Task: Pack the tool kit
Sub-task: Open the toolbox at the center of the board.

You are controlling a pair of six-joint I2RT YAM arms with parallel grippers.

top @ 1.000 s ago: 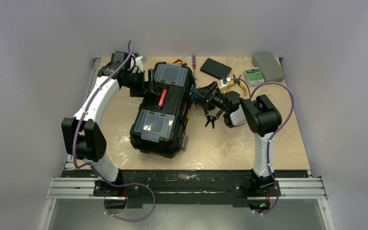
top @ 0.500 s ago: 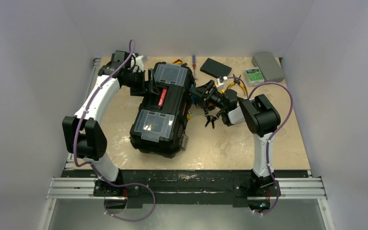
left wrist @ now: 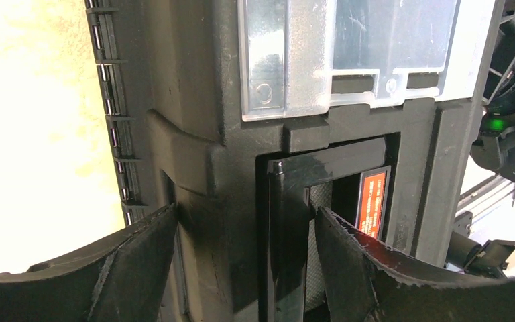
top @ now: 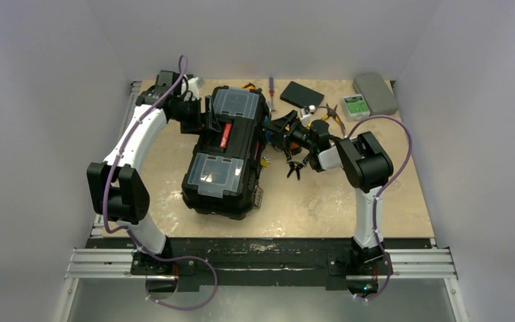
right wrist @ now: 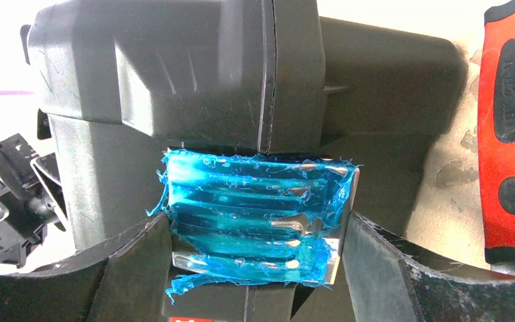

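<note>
Tool kit (top: 226,151): left end effector (left wrist: 245,215) straddles handle (left wrist: 287,221), probably steadying; right end effector (right wrist: 258,225) straddles blue-filmed latch (right wrist: 255,194), probably fastening; both wide, grip unclear.

We've got our left arm (top: 136,134) stretched far forward, wrist hooked to the right. Our right arm (top: 369,168) stands elbow-high, forearm pointing left. On the left gripper (left wrist: 245,209) and right gripper (right wrist: 256,220) the fingers sit well apart; we can't tell if they're gripping.

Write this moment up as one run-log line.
toolbox: closed | left pincer: straddling top at the handle, grip unclear | right pincer: straddling blue-filmed latch, grip unclear | red-handled tool: on table, unpacked
</note>
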